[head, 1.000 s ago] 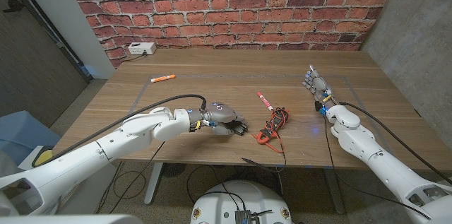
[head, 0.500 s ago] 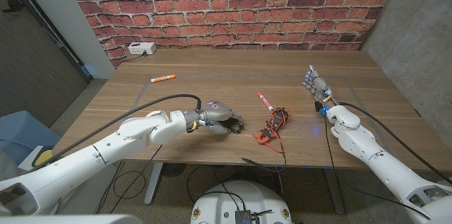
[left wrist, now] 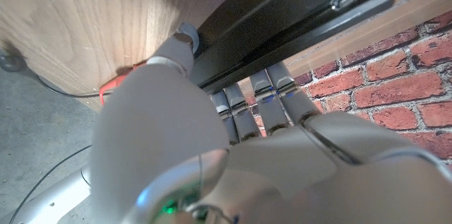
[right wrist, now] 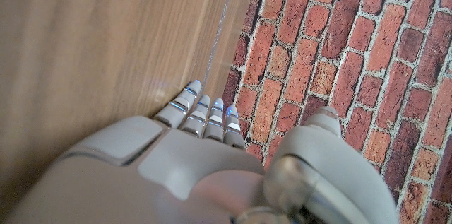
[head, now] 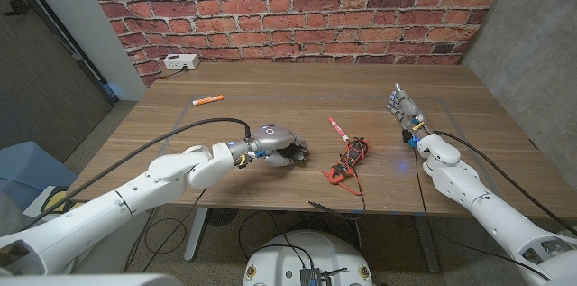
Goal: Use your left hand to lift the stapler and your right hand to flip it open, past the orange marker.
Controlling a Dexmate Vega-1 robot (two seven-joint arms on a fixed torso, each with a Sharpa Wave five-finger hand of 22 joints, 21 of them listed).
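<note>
- Since a second before, we saw our left hand rise and draw slightly back from the red multimeter, carrying the black stapler with it.
- We held the stapler clamped, fingers along one side, thumb on the other.
- Our right hand stayed well apart to the right, fingers straight and close together, holding nothing.
- We judged the lift under way; the flip remained.
- Beyond our left hand lay the orange marker.
</note>
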